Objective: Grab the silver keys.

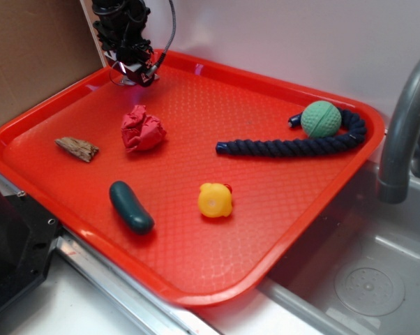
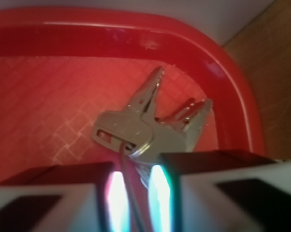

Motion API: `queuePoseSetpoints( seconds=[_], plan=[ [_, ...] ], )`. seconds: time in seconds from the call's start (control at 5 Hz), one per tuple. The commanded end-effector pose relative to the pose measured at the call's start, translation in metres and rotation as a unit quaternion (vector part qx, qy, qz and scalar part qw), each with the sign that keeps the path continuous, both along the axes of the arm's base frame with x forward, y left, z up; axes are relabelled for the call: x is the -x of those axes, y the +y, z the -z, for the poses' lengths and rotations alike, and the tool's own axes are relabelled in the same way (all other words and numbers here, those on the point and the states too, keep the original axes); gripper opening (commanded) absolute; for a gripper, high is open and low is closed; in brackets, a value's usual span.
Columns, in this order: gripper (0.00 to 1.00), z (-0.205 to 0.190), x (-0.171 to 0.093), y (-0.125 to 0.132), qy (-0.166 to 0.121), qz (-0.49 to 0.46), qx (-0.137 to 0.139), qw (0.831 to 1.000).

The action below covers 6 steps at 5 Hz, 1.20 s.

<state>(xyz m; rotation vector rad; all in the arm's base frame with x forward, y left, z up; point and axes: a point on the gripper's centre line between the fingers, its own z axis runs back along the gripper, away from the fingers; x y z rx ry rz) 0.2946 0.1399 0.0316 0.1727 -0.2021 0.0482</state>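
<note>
Several silver keys [image 2: 150,126] fanned out just ahead of my claw [image 2: 136,193] in the wrist view, their ring wire running down into the narrow gap between the two fingers, so I judged the claw pinched on the ring, probably since the flat blades offered little to grip. I saw the bunch at the far corner of the red tray [image 1: 196,272], right under the claw [image 1: 135,70], with the red paper wad [image 1: 141,130] nearer the camera. The blades pointed away from the claw toward the tray rim, their long axis slanting up and right.
</note>
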Motion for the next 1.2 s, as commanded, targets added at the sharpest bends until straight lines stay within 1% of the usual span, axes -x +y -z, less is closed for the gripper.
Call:
queuePoseSetpoints(
  seconds=[0.0, 0.6, 0.8, 1.0],
  plan=[
    [0.0, -0.013, -0.002, 0.004, -0.013, 0.012, -0.007, 1.0],
    [0.0, -0.016, 0.001, 0.006, -0.009, 0.001, -0.012, 1.0],
    [0.0, -0.066, 0.014, -0.008, -0.023, -0.027, 0.025, 0.999],
    [0.0, -0.116, 0.035, -0.047, -0.006, -0.062, 0.055, 0.997]
  ],
)
